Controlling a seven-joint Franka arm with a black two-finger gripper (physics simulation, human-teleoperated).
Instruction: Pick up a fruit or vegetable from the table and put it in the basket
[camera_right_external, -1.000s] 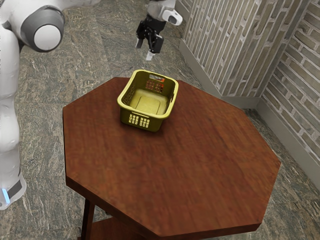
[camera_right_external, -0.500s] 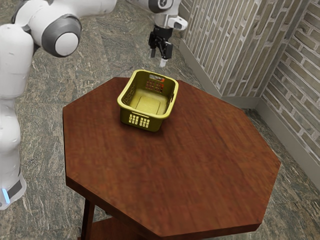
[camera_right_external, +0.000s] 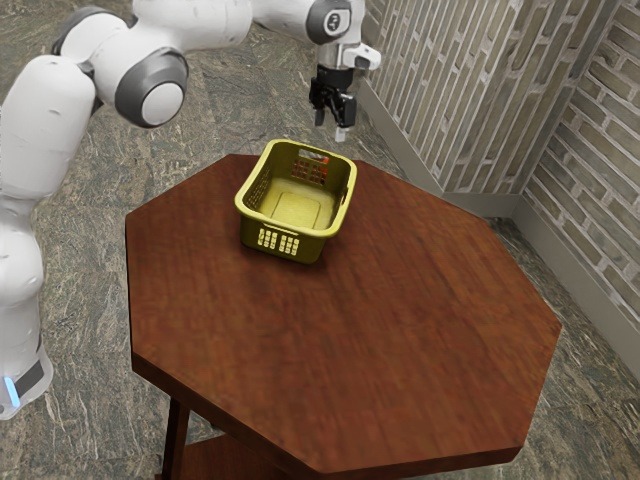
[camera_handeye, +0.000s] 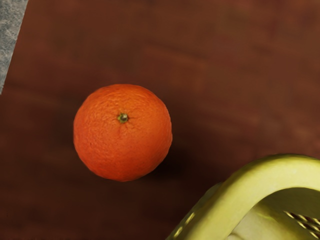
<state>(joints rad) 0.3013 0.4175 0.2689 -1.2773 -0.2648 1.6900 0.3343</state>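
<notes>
The gripper (camera_right_external: 331, 126) is hanging in the upper middle of the exterior view, pointing downward, above and beyond the far end of the yellow-green basket (camera_right_external: 308, 248). Its two fingers are standing apart, with a gap showing between the tips. The arm (camera_right_external: 200, 22) is reaching across from the exterior view's upper left.

The basket is sitting upright on the brown wooden table (camera_right_external: 380, 350), toward the upper middle of the exterior view, with its open top facing up and its bare inner floor showing.

The orange (camera_handeye: 122, 135) is resting on the table just outside the basket, near its rim but apart from it, and its stem end is facing the wrist camera. In the exterior view, the reddish-orange patches behind the slots in the basket's far wall are probably that same fruit, partly hidden there.
</notes>
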